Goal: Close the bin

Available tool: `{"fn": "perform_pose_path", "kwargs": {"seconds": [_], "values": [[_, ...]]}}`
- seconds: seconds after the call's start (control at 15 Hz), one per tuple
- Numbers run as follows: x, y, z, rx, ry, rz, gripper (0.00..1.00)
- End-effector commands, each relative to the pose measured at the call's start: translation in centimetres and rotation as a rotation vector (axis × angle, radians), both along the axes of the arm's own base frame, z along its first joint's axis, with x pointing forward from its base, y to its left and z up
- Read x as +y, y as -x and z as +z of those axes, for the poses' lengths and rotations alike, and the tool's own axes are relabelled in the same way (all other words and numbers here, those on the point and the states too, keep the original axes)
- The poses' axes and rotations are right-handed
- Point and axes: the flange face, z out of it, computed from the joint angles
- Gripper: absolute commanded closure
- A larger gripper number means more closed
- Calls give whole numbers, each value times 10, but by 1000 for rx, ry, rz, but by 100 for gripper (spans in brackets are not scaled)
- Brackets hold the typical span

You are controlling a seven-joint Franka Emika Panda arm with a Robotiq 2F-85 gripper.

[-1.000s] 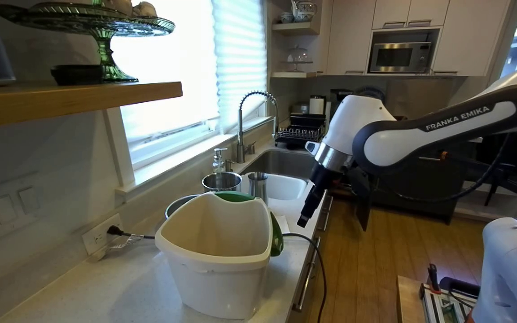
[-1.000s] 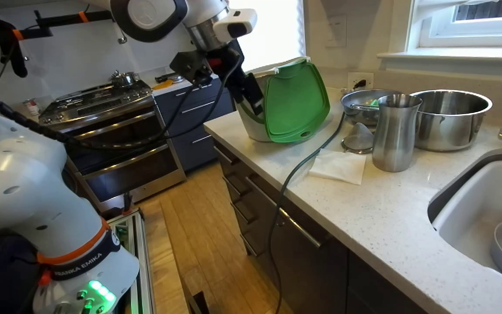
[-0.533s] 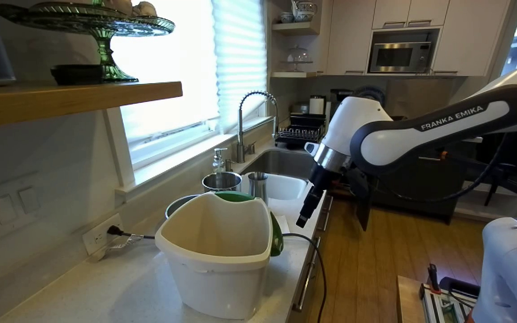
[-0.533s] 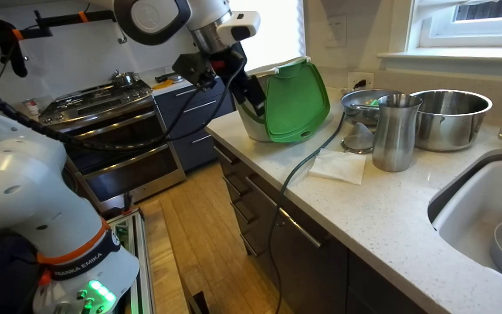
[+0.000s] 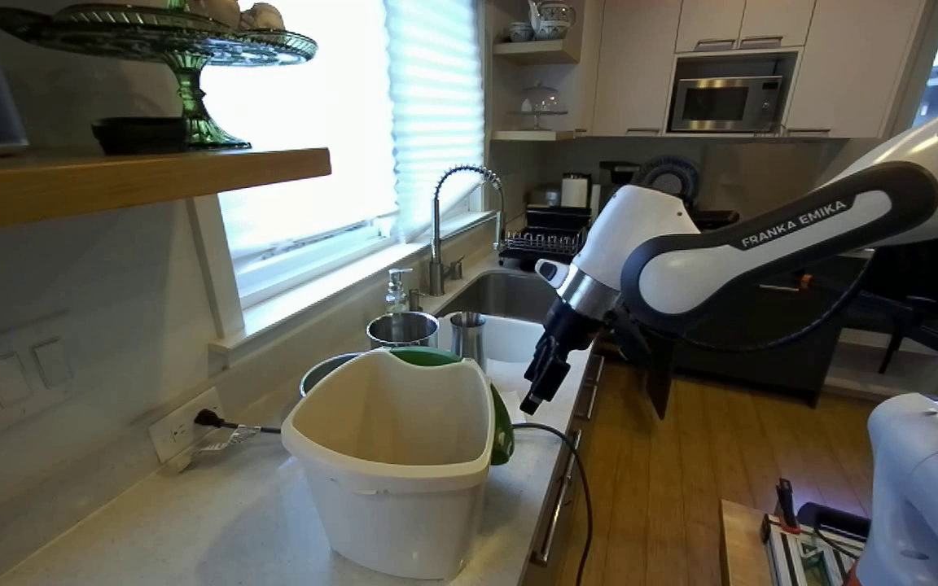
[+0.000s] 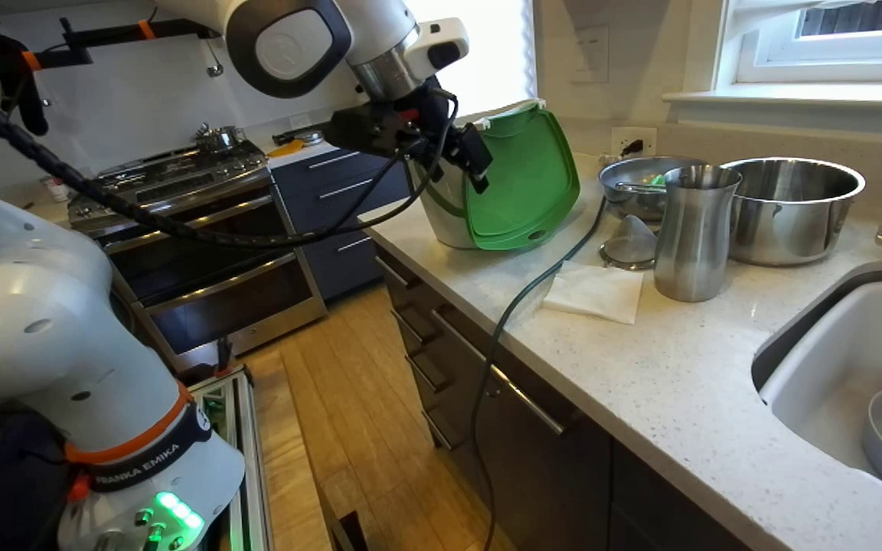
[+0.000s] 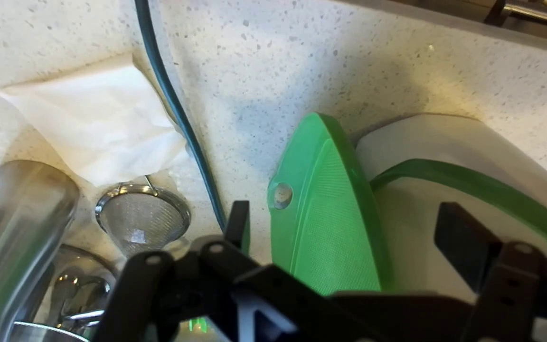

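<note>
Cream bin (image 5: pixel 404 521) is standing on the tabletop (image 6: pixel 640 375), green lid (image 6: pixel 525 180) hanging open down one side. Dark cord (image 7: pixel 182 118) is running between lid and white napkin (image 7: pixel 100 118); strainer (image 7: pixel 143 221), steel cup (image 6: pixel 692 237), bowl (image 6: pixel 628 203) and pot (image 6: pixel 785 222) are crowding the napkin's side of it. Lid is showing fine-textured plastic, a small hole near its edge; bin is tapering below a thick rolled rim. Claw (image 7: pixel 344 221) is hanging near the lid, released, jaws standing wide apart. A strip of tabletop is stretching between bin and front edge.
</note>
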Motion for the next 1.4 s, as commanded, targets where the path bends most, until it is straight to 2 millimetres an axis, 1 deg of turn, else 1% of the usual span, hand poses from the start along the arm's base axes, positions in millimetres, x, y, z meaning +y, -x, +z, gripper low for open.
{"fn": "perform_pose_path", "kwargs": {"seconds": [0.0, 0.47, 0.8, 1.13, 1.27, 1.33], "values": [[5, -8, -12, -31, 1, 73, 0], [10, -15, -26, -144, 56, 215, 0], [4, -21, -33, -196, 115, 240, 0], [8, -21, -46, -231, 72, 266, 0], [7, -23, -51, -229, 78, 257, 0], [8, -24, -42, -223, 74, 261, 0]]}}
